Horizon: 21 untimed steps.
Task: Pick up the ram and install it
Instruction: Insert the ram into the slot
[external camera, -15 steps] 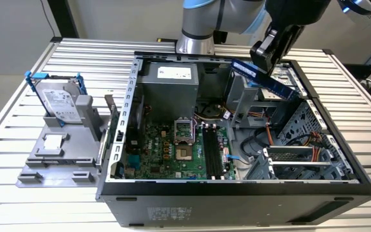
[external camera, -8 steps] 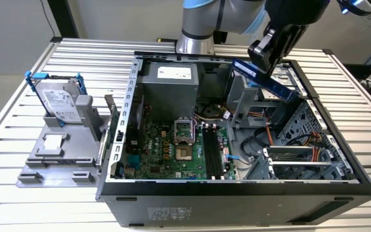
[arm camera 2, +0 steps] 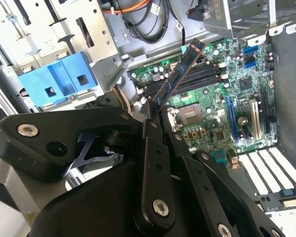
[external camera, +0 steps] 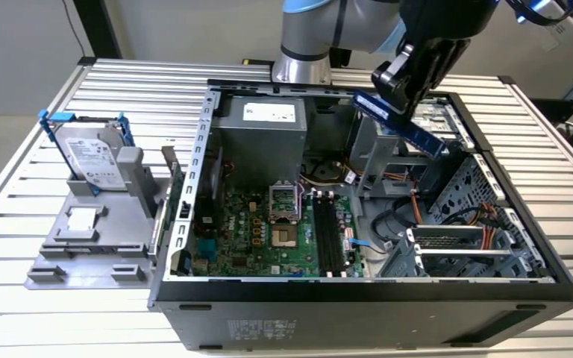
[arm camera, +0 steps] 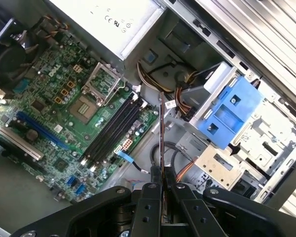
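My gripper (external camera: 394,95) hangs above the back right of the open computer case (external camera: 182,224), shut on the ram (external camera: 421,138). The ram is a long dark stick held near its middle, slanting down toward the exterior view's right. In the second wrist view the ram (arm camera 2: 180,71) juts out from my gripper (arm camera 2: 153,111) over the green motherboard (arm camera 2: 222,113) and its black memory slots (arm camera 2: 197,79). In the first wrist view the ram (arm camera: 161,128) shows edge-on between the fingers (arm camera: 150,190), well above the slots (arm camera: 111,131) and off to one side of them.
A silver hard drive (external camera: 92,156) with a blue bracket stands on a grey fixture (external camera: 87,239) at the exterior view's left. Inside the case are a power supply (external camera: 262,127), cables (external camera: 406,224), a metal drive cage (external camera: 465,239) and a blue plastic holder (arm camera: 227,111).
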Tool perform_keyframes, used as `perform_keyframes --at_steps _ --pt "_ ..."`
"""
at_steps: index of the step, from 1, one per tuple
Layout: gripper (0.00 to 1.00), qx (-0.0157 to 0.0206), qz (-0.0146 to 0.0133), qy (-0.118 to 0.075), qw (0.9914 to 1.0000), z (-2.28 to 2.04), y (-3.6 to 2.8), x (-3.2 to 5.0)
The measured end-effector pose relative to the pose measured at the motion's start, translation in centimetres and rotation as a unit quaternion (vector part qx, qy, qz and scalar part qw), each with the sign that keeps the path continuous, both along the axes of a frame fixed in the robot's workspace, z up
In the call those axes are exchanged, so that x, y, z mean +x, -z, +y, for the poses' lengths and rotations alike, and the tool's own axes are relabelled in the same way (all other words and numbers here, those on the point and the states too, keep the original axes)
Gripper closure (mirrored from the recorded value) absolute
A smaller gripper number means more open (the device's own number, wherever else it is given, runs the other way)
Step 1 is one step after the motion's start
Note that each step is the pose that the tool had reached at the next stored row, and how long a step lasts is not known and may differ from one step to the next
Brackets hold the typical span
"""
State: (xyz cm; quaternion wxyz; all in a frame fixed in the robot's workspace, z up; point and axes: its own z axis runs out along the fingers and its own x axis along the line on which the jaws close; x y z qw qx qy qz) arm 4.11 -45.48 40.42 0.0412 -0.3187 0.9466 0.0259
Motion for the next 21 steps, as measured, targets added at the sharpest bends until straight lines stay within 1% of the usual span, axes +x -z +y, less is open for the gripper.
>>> perform_keyframes --at_steps 21 --pt "1.0 0.0 0.0 0.019 0.99982 -0.4 0.0 -2.4"
